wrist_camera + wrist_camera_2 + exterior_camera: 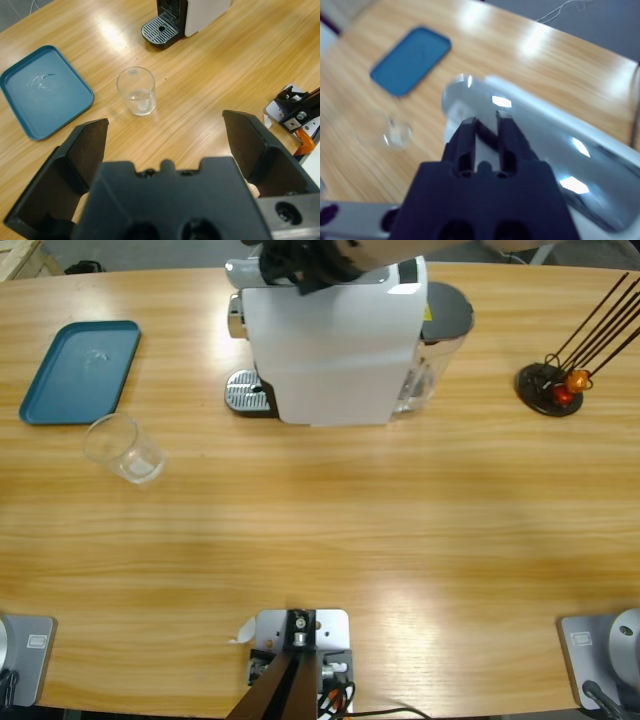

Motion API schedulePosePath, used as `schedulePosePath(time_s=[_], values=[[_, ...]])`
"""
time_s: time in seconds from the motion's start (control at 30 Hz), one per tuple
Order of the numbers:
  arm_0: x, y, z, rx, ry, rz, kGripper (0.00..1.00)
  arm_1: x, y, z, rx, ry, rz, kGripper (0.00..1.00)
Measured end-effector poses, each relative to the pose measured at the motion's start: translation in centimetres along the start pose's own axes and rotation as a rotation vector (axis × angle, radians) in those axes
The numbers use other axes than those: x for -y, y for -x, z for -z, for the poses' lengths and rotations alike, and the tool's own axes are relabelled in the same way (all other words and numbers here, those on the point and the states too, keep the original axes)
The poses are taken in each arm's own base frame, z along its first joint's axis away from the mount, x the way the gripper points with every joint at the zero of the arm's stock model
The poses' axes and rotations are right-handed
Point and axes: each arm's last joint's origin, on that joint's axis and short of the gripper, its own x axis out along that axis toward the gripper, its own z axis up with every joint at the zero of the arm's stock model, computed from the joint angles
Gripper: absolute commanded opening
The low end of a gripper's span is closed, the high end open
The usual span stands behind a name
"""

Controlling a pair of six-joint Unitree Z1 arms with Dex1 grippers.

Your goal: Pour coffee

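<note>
- The teal tray [78, 371], a flat rounded rectangle with a raised rim, lies left of the coffee machine [330, 345], near the table's [320, 530] far-left edge.
- The clear glass cup [124, 449] stands upright just beside the tray's near corner, apart from it; no coffee shows in it.
- The left gripper [165, 145] hovers above bare wood, jaws spread wide, holding nothing.
- Broad open wood grain lies in front of the white boxy machine, whose round metal drip grate [246, 393] sits bare.
- The right gripper [486, 125] sits over the machine's glossy top, jaws narrow, nearly closed.
- A black capsule stand [550, 388] with orange and red capsules sits right of the machine.
</note>
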Motion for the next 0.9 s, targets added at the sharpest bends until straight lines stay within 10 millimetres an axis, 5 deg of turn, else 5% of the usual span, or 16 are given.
schedulePosePath(time_s=[0.2, 0.33, 0.5, 0.57, 0.73, 0.9], values=[[-0.3, -2.6, -1.9, -0.095, -0.033, -0.052, 1.0, 0.2, 9.7, -2.7, 0.111, 0.094, -0.02, 1.0], [-0.5, -6.1, -4.8, -0.109, -0.038, -0.078, 1.0, 1.6, 15.2, 0.3, 0.15, 0.092, 0.024, 1.0], [-0.7, -11.9, -6.3, -0.266, -0.043, -0.087, 1.0, 3.6, 15.8, 8.9, 0.003, 0.097, 0.097, 1.0], [-0.8, -13.8, -6.4, -0.326, -0.042, -0.089, 1.0, 4.0, 16.0, 10.9, -0.023, 0.097, 0.101, 1.0], [-0.9, -15.6, -5.5, -0.358, -0.008, -0.122, 1.0, 4.2, 16.2, 11.8, 0.002, 0.09, 0.097, 1.0], [-1.3, -16.4, -1.8, -0.274, 0.085, -0.159, 1.0, 4.1, 15.6, 11.6, 0.013, 0.086, 0.096, 1.0]])
